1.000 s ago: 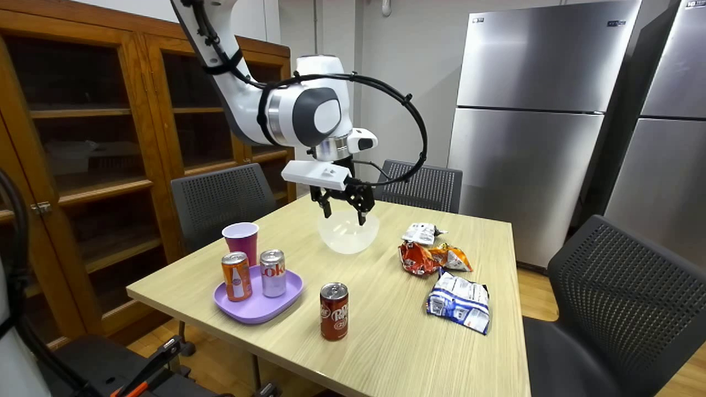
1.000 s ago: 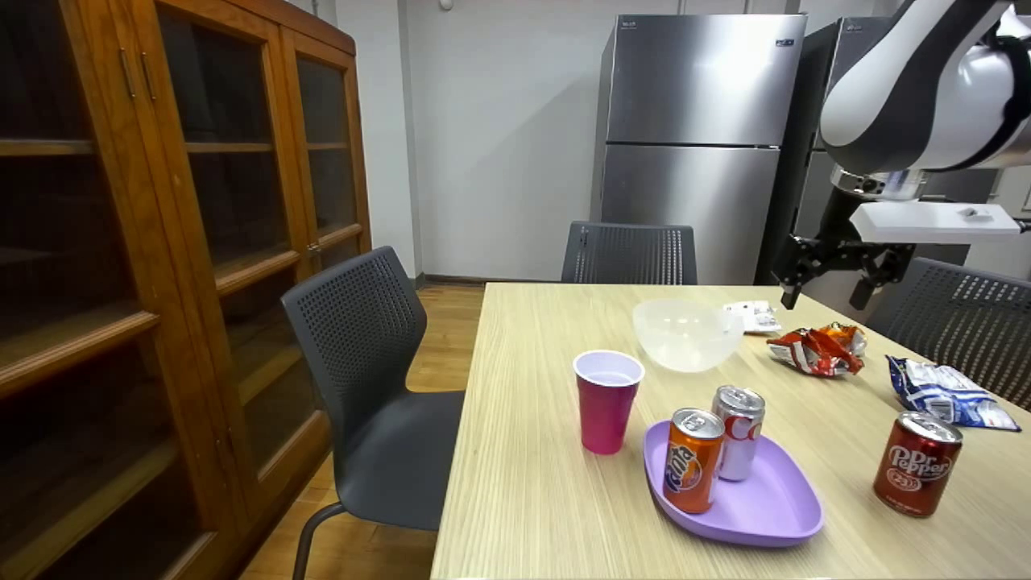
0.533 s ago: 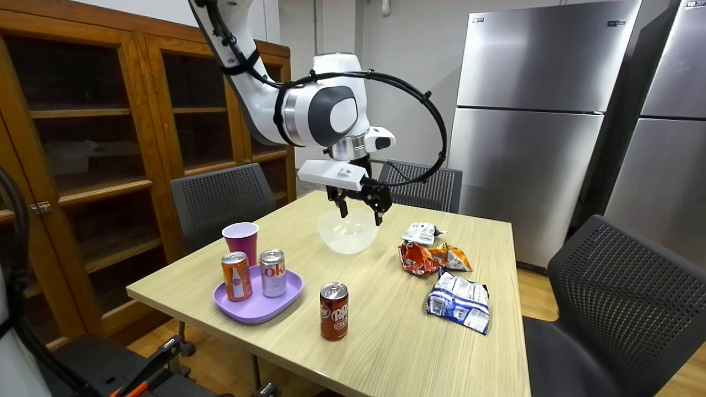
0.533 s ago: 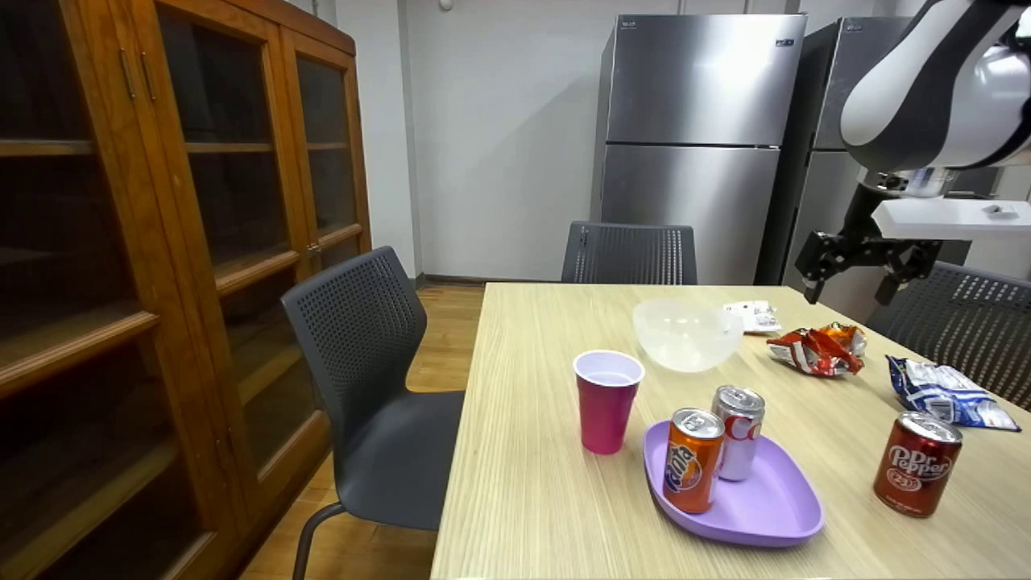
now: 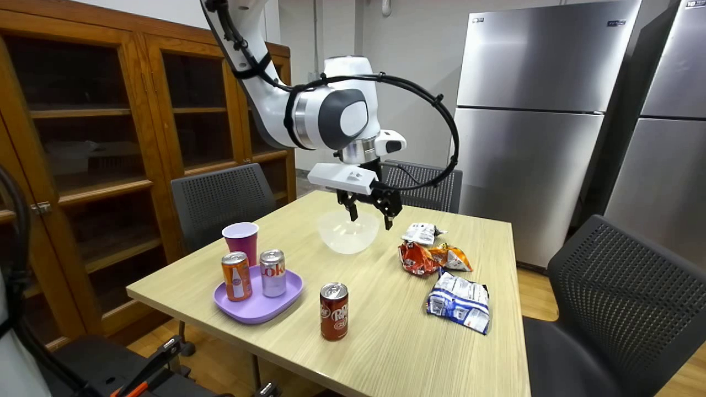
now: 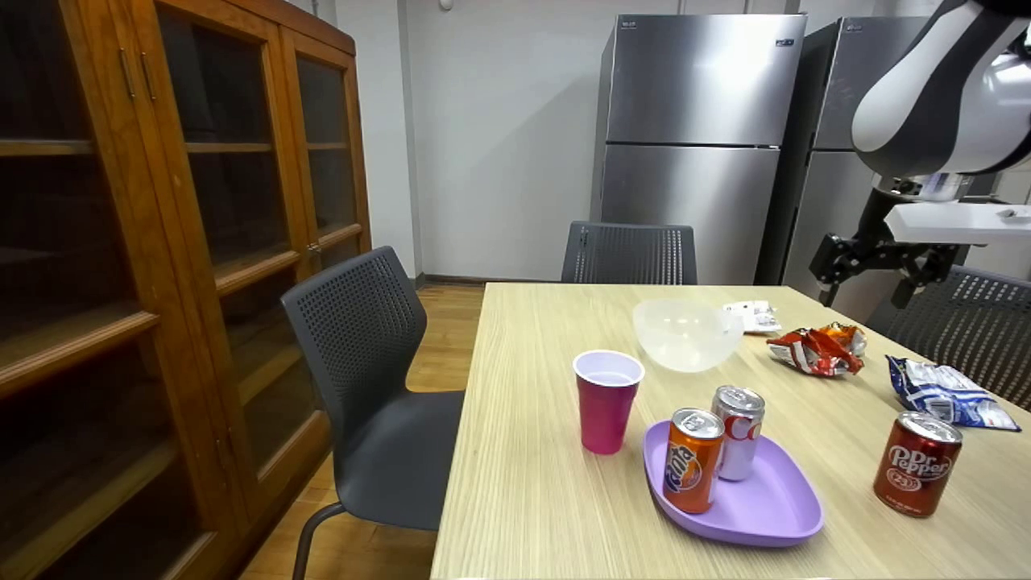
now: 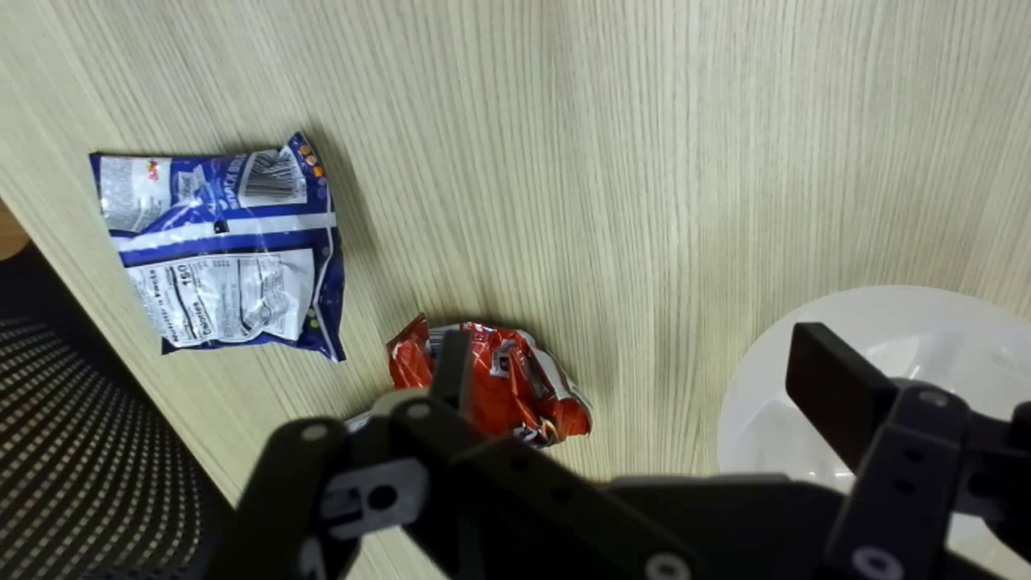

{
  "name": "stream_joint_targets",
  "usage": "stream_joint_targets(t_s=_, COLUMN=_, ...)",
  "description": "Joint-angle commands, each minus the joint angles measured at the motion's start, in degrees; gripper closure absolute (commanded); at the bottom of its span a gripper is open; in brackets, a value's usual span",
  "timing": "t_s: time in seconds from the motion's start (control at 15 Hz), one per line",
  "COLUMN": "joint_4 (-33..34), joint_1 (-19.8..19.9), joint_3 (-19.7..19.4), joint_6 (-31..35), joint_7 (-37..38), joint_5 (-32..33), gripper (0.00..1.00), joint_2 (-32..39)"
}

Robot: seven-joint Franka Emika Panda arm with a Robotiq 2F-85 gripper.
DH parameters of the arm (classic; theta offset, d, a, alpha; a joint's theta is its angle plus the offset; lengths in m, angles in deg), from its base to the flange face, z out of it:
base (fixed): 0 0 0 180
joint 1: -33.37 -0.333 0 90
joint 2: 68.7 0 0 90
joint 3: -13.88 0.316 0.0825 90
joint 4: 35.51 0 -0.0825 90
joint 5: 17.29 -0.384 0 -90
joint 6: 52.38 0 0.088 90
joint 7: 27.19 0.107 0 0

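Note:
My gripper [image 5: 371, 221] hangs in the air over the table, its jaws spread wide with nothing between them. In the wrist view, one of the fingers [image 7: 834, 387] overlaps a translucent white bowl [image 7: 753, 403]. The opposite finger overlaps a crumpled red snack bag [image 7: 507, 395], hiding part of it. Beside that bag an orange bag [image 5: 453, 258] lies on the table, with a small white packet [image 5: 421, 234] behind. A blue and white snack bag [image 7: 233, 258] lies flat, apart from the gripper. In an exterior view the bowl [image 6: 685, 338] looks empty.
A purple tray [image 5: 253, 317] carries an orange Fanta can [image 5: 236, 278] and a silver Coke can [image 5: 273, 275]. Near it stand a pink cup [image 6: 606, 411] and a Dr Pepper can [image 5: 334, 314]. Dark chairs [image 5: 623, 292] surround the table [image 5: 380, 331].
In both exterior views the arm and open gripper have moved to the right. Bowl, bags, cans, cup and tray have stayed put.

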Motion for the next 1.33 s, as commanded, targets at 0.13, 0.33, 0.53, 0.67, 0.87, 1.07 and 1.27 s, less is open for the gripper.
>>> stream_joint_targets(t_s=0.13, joint_4=0.24, joint_1=0.46, joint_3=0.41, joint_6=-0.19, joint_7=0.31, joint_5=0.33, gripper=0.0, joint_2=0.13)
stream_joint_targets(t_s=0.33, joint_4=0.33, joint_1=0.46, joint_3=0.4, joint_6=-0.19, joint_7=0.32, joint_5=0.33, gripper=0.0, joint_2=0.22)
stream_joint_targets(t_s=0.53, joint_4=0.49, joint_1=0.5, joint_3=0.5, joint_6=0.06, joint_7=0.09, joint_5=0.25, gripper=0.0, joint_2=0.37)
stream_joint_targets(t_s=0.67, joint_4=1.18, joint_1=0.64, joint_3=0.53, joint_6=0.67, joint_7=-0.04, joint_5=0.09, gripper=0.0, joint_2=1.01)
stream_joint_targets(t_s=0.87, joint_4=2.03, joint_1=0.7, joint_3=0.53, joint_6=1.36, joint_7=-0.16, joint_5=0.08, gripper=0.0, joint_2=1.87)
stream_joint_targets(t_s=1.07, joint_4=2.86, joint_1=0.72, joint_3=0.52, joint_6=1.51, joint_7=-0.1, joint_5=0.05, gripper=0.0, joint_2=2.62)
stream_joint_targets(t_s=1.27, joint_4=4.39, joint_1=0.88, joint_3=0.5, joint_6=1.48, joint_7=-0.04, joint_5=-0.2, gripper=0.0, joint_2=4.06)
